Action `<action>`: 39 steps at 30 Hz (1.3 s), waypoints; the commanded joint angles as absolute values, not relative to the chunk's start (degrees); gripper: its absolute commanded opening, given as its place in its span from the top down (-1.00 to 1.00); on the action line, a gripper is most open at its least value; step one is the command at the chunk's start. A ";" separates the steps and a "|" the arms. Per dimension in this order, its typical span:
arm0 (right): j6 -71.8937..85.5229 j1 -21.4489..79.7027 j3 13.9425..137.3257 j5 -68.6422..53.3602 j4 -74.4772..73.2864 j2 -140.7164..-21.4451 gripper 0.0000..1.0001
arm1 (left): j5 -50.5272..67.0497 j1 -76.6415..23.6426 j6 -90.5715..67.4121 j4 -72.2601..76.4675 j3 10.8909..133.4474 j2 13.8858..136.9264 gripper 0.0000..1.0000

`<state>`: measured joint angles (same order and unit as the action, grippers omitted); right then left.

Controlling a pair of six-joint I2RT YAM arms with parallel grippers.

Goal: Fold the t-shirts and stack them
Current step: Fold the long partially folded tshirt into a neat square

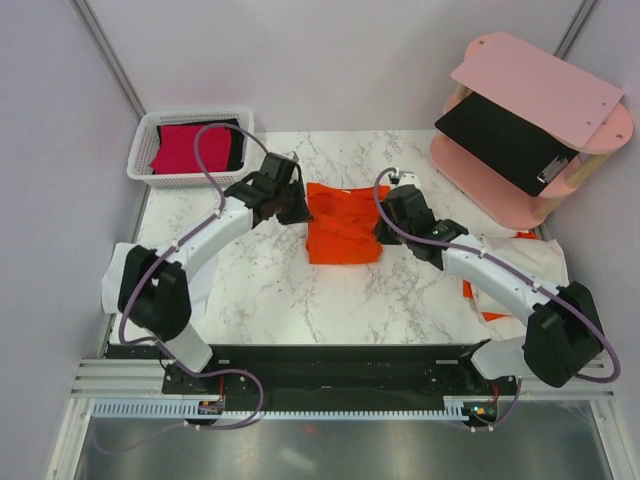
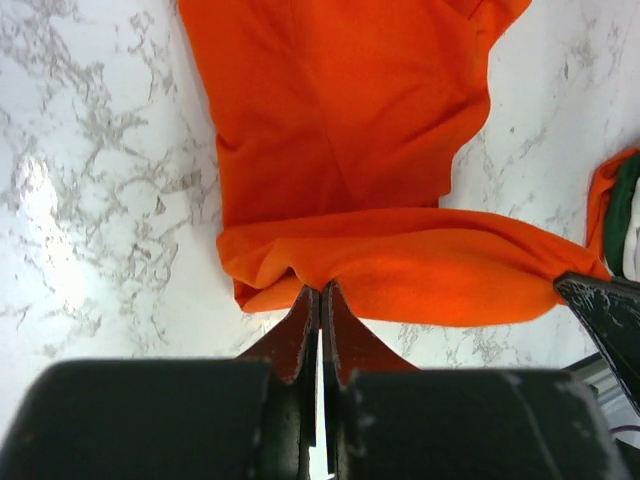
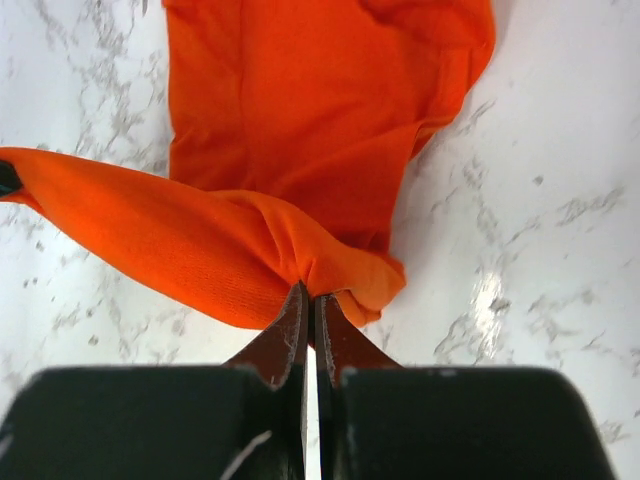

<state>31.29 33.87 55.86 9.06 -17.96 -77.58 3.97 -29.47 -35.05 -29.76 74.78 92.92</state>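
A bright orange t-shirt (image 1: 340, 230) lies partly folded in the middle of the marble table. My left gripper (image 1: 300, 208) is shut on its left edge; the wrist view shows the jaws pinching the cloth fold (image 2: 320, 285). My right gripper (image 1: 385, 222) is shut on its right edge, jaws pinching a bunched corner (image 3: 310, 290). The held edge is lifted as a rolled fold (image 2: 420, 270) over the rest of the shirt (image 3: 300, 100). A crimson-red shirt (image 1: 180, 148) and a black one (image 1: 228, 150) lie in the white basket.
A white basket (image 1: 160, 125) stands at the back left. A pink two-tier shelf (image 1: 590, 150) with a black clipboard (image 1: 500, 140) stands at the back right. White and orange cloths (image 1: 520, 255) lie under the right arm. White cloth (image 1: 110, 290) lies at the left edge.
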 commanded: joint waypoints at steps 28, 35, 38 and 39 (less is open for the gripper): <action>21.80 18.55 97.79 7.56 -8.35 -123.47 0.81 | 16.09 -18.55 -29.53 -34.10 122.25 134.38 0.96; 19.43 18.37 106.35 6.58 -5.63 -128.85 -0.43 | 14.26 -17.49 -29.18 -34.54 118.93 130.88 -0.64; 18.28 18.46 99.86 10.00 -2.47 -123.06 -0.96 | 10.48 -18.01 -28.39 -34.02 111.64 125.27 -0.80; 17.32 18.46 98.10 10.19 -1.59 -119.65 -0.96 | 9.59 -18.45 -28.21 -33.75 109.53 123.42 -0.82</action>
<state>19.99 18.50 102.80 6.96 -6.48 -128.73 13.96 -17.61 -29.61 -33.58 115.81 132.27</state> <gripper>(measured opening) 0.952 0.885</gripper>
